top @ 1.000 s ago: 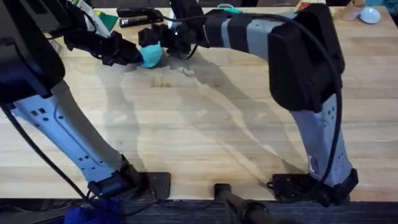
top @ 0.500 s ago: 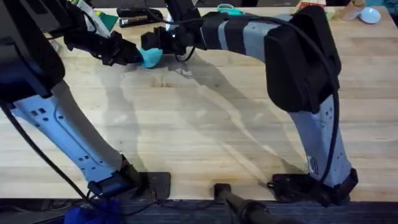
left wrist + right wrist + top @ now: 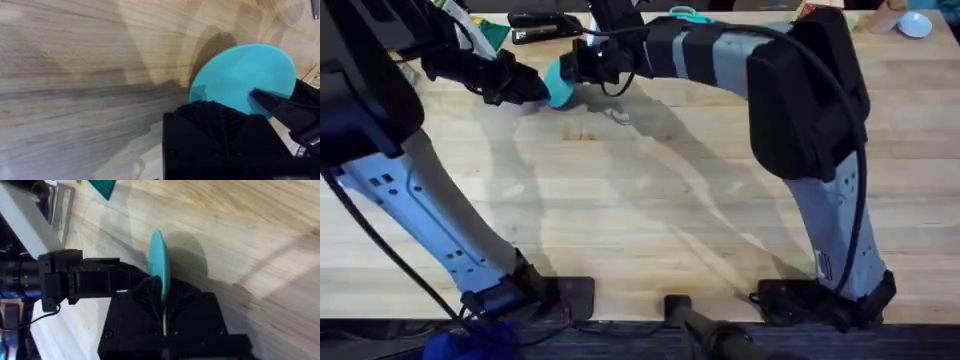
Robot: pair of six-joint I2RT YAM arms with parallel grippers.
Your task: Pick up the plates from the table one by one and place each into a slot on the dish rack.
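Above table [image 3: 650, 200], both jaws pinch teal plate [image 3: 558, 84].

Light plank table [image 3: 650, 200] — black tools [image 3: 542, 24] on it

Two arms with pale grey links, black joints, black cables.

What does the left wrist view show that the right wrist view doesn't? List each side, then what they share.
Left wrist alone: the round teal plastic plate seen face-on, its disc outline plain.
Right wrist alone: that plate seen edge-on as a thin sliver, and the corner of a dark green sheet lying beyond it.
Both: the plate, the light wooden plank table, the right gripper shut on the plate's edge, and the left gripper right beside the plate.
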